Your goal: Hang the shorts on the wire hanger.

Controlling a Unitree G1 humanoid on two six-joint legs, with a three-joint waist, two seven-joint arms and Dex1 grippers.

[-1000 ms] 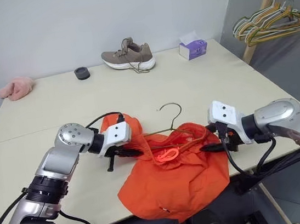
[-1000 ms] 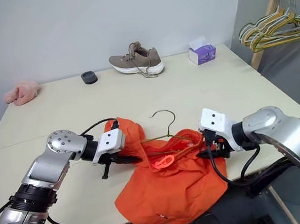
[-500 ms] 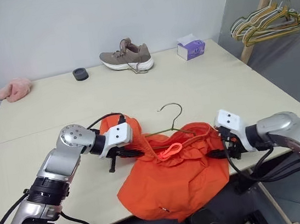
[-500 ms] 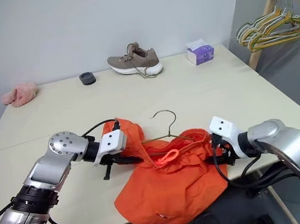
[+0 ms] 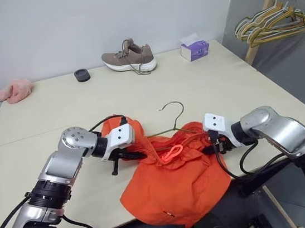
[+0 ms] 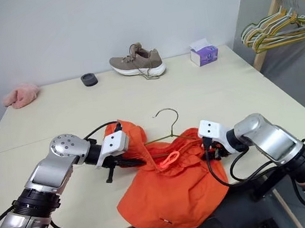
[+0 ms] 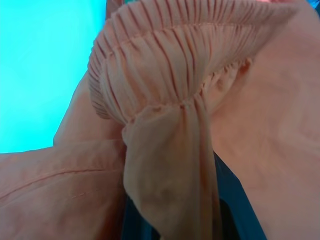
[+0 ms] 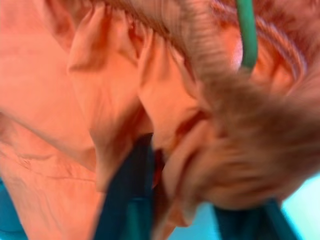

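Note:
The orange shorts [image 5: 172, 181] lie bunched at the table's front edge, with part of them hanging over it. The wire hanger [image 5: 172, 110] lies partly inside them; its hook sticks out toward the back, and its green wire [image 8: 247, 30] runs past the gathered waistband. My left gripper [image 5: 137, 155] is shut on the waistband's left side, where pleated elastic [image 7: 165, 60] folds over its fingers. Pressed into the waistband's right side, my right gripper [image 5: 209, 149] is closing on bunched cloth. The orange drawstring loop [image 5: 172, 154] lies between the two grippers.
On the beige table [image 5: 222, 88], a brown shoe [image 5: 129, 57], a purple tissue box [image 5: 195, 49] and a black round lid [image 5: 82, 75] stand at the back. A pink fluffy cloth [image 5: 14, 90] lies back left. A rack with several hangers [image 5: 275, 19] stands right.
My right gripper has moved left and down into the right side of the waistband and is closing on it. The left gripper has kept its hold and place.

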